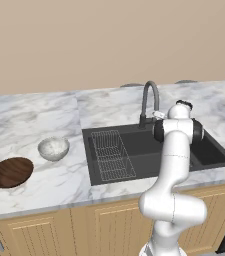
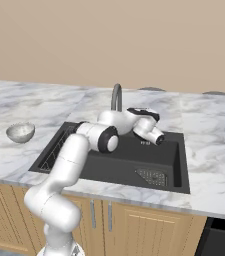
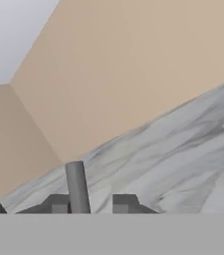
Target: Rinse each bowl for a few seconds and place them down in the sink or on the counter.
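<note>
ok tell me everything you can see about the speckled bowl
The speckled bowl is small, deep and round, white-grey with a mottled, stone-like look. It sits upright and looks empty on the marble counter, left of the sink and just behind the wider brown bowl, apart from it. Nothing but the counter touches it.

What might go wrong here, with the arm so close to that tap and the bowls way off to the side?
The pincer sits right at the faucet, with a thin grey rod between its fingertips; a careless swing could knock the tap. Both bowls, the speckled bowl and the wooden bowl, rest on the counter beyond the sink, so the reach across is long. The wooden bowl lies near the counter's front edge and might be nudged off.
</note>
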